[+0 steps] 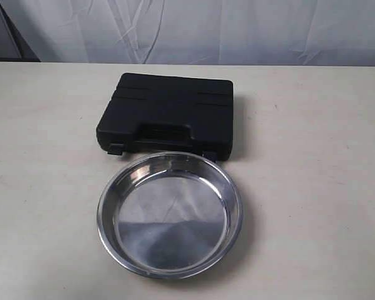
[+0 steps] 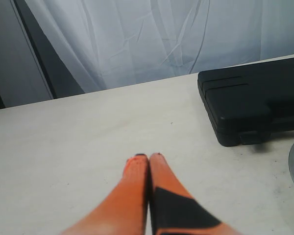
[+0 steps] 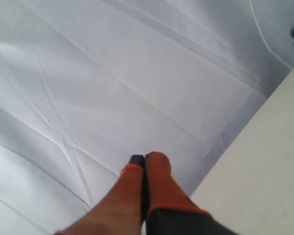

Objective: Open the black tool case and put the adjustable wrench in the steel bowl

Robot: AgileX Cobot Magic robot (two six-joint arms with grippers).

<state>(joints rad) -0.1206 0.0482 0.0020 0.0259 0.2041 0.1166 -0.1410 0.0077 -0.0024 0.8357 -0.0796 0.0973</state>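
Pale worktop (image 1: 44, 187) across the whole exterior view, with white cloth (image 1: 237, 31) hanging behind. At centre-back, black tool case (image 1: 169, 109), lying flat, lid down, latches on the near side. Just in front of it, steel bowl (image 1: 170, 219), upright, bottom bare and reflective; far rim right at the case's front edge, touching or not: cannot tell. Adjustable wrench out of sight. Left pincer (image 2: 148, 156) closed, orange fingers pressed together, gripping nothing, over bare worktop off to the case's left. Right pincer (image 3: 144, 159) closed too, tips together, nothing held, pointing at the cloth, worktop edge alongside.
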